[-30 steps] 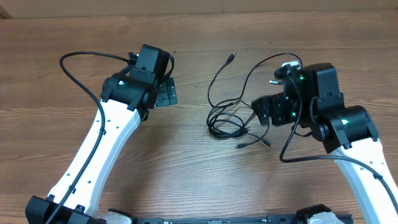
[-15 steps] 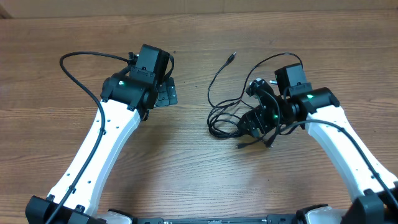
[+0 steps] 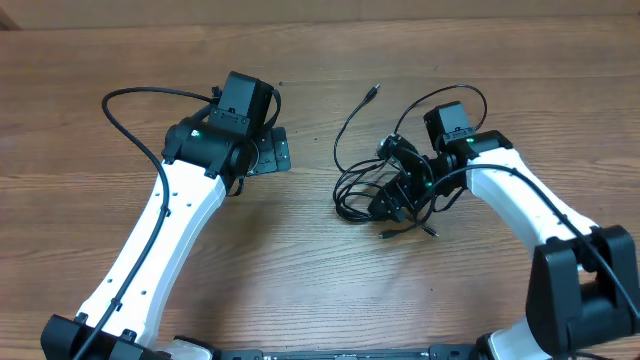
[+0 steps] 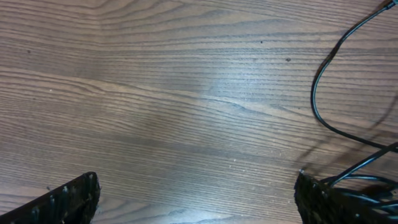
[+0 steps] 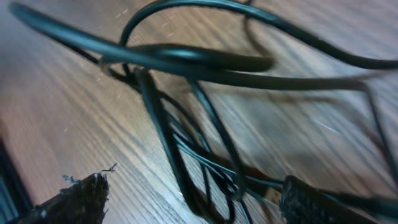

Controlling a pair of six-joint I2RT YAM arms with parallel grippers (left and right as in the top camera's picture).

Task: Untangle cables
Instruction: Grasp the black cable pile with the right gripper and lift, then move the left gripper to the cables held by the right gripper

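Above the cables [image 3: 350, 205], the right hand [image 5: 193, 206] is spread wide, empty; they are judged light, limp, best pinched at an outer loop.

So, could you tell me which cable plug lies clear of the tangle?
The plug farthest from the robot, ending a single strand that arcs away from the tangled cables; the other visible plugs sit beside them.

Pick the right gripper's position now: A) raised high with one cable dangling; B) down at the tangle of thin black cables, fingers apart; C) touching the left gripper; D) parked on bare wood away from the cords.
B: the right gripper sits at the tangle of thin black cables, and its wrist view shows cords between its spread fingers.
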